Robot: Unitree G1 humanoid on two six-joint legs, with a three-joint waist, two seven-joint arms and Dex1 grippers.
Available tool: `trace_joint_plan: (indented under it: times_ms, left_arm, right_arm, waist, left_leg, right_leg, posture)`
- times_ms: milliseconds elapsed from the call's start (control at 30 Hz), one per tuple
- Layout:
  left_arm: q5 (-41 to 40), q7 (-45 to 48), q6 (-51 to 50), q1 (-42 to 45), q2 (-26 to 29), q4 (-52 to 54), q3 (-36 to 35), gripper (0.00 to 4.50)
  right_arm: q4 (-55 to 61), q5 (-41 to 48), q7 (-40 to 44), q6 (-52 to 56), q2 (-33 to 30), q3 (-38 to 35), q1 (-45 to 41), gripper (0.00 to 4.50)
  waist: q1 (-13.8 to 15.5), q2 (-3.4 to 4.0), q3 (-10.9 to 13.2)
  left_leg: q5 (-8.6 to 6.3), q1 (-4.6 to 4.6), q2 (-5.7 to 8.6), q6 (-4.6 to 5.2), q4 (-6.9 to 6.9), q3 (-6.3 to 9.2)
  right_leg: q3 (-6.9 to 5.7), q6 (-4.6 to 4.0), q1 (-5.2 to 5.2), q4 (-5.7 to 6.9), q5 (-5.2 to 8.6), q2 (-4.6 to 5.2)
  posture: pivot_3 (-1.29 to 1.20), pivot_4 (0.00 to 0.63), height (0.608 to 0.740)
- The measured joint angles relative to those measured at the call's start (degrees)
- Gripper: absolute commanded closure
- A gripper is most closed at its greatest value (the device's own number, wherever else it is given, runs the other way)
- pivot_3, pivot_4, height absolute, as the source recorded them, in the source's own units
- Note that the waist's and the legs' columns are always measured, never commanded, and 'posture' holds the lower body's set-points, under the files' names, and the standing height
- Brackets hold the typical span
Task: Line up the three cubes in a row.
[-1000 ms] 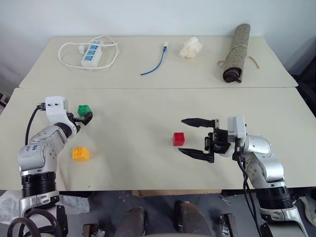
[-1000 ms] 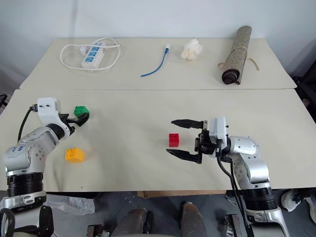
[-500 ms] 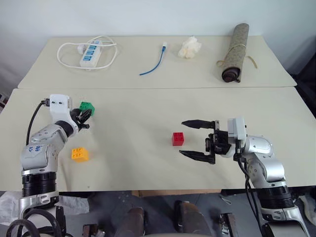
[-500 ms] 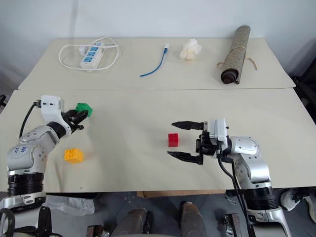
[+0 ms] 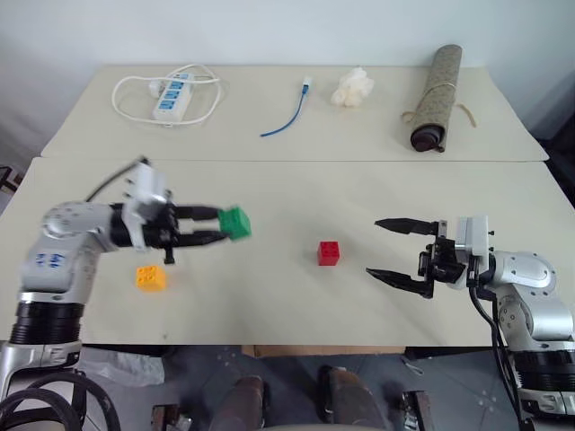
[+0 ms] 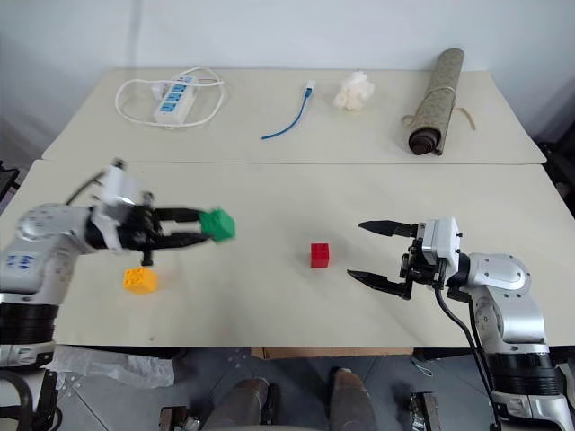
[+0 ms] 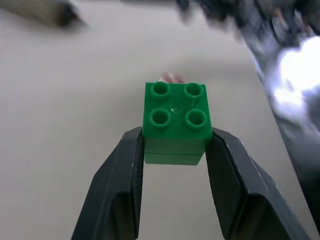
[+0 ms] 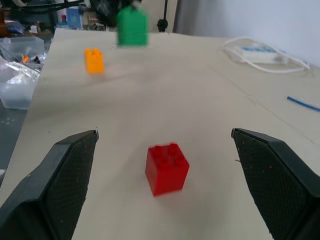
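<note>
Aloft, left hand (image 5: 216,225) grips green cube (image 5: 235,222).

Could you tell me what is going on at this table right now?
The robot is lining up three toy bricks. Its left gripper is shut on the green brick and holds it above the table, pointing toward the red brick in the middle. The right gripper is open and empty, aimed at the red brick from the other side with a gap between. The orange brick sits alone near the robot's left arm.
</note>
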State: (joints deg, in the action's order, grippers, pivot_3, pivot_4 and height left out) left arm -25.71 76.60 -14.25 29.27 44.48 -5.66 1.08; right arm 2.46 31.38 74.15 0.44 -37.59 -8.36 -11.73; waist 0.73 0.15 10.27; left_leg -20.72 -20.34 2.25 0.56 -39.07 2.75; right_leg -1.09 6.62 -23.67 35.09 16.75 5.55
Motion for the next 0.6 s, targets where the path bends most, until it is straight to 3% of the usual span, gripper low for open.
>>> trace_joint_plan:
  times_ms: [33,133,267,600]
  left_arm:
    - [5.64,-0.56,2.82,2.19,-1.7,-4.24,4.65,3.05]
    - [10.45,-2.95,4.91,4.99,-5.89,-8.9,8.14,3.05]
    - [12.64,-3.23,7.92,7.12,-9.74,-12.13,10.25,3.05]
    - [15.65,-2.09,12.86,10.82,-12.61,-20.16,11.23,3.05]
  right_arm:
    - [0.67,0.0,-0.53,0.0,-0.05,-0.54,1.45,0.0]
    - [2.96,0.05,-2.32,0.11,-0.02,-0.99,2.87,0.0]
    - [7.05,0.17,-4.76,0.84,0.21,-1.02,5.62,0.0]
    - [8.35,0.57,-4.65,-0.74,0.26,-1.12,10.51,0.0]
  waist:
    - [-0.06,0.0,0.01]
    - [-0.12,-0.01,0.02]
    - [0.01,-0.02,0.03]
    - [0.61,-0.02,0.03]
  left_leg:
    - [0.0,-0.02,0.0,0.0,-0.01,-0.09]
    - [0.0,-0.03,0.0,0.03,-0.04,-0.18]
    - [0.0,-0.04,0.0,0.04,-0.05,-0.17]
    - [0.04,-0.03,0.1,0.11,-0.11,-0.17]
  right_leg:
    - [-0.11,0.01,-0.06,0.06,0.0,-0.06]
    - [-0.11,0.06,-0.09,0.09,-0.03,-0.06]
    - [-0.11,0.07,-0.1,0.09,-0.03,-0.04]
    - [-0.12,0.11,-0.06,0.12,-0.06,-0.09]
  posture:
    - [0.0,0.15,0.74]
    - [0.0,0.15,0.74]
    - [0.0,0.15,0.74]
    - [0.0,0.15,0.74]
